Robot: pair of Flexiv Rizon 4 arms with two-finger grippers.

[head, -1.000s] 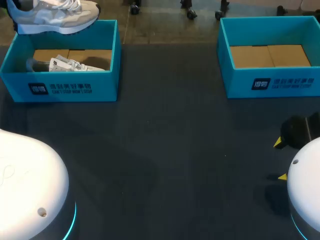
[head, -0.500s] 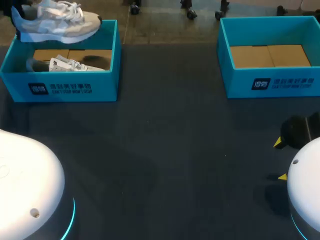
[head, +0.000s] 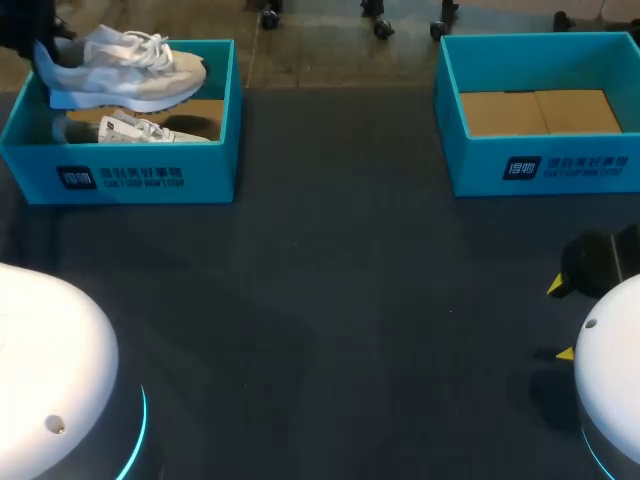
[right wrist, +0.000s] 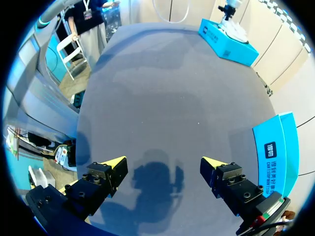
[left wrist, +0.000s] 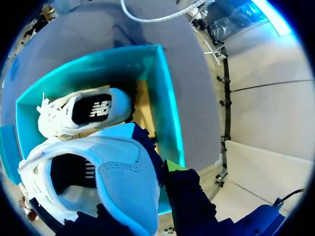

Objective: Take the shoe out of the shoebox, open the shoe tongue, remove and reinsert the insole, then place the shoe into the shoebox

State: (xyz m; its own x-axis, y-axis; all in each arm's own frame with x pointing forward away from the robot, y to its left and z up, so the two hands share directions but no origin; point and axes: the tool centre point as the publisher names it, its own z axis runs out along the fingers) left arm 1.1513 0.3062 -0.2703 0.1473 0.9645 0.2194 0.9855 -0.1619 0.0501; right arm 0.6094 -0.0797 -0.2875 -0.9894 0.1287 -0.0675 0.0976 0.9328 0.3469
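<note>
A grey-white sneaker point(head: 125, 68) hangs level just above the left teal shoebox point(head: 150, 178), toe pointing right. My left gripper point(head: 35, 40) is shut on its heel. In the left wrist view the held sneaker point(left wrist: 113, 167) fills the space at the gripper point(left wrist: 142, 196), one of whose fingers shows plainly beside the heel. A second white sneaker point(head: 140, 130) lies inside the box, seen under the held one point(left wrist: 83, 110). My right gripper point(head: 560, 320) stands open low over the table at the right, nothing between its fingers point(right wrist: 162, 162).
A second teal shoebox point(head: 540, 165) stands at the back right, holding only cardboard; its wall point(right wrist: 278, 147) is well beyond my right gripper. Dark table surface point(head: 340, 300) lies between the boxes and my arm bases.
My left gripper has lowered the held sneaker toward the left shoebox and shifted it slightly right. The right arm has stayed still.
</note>
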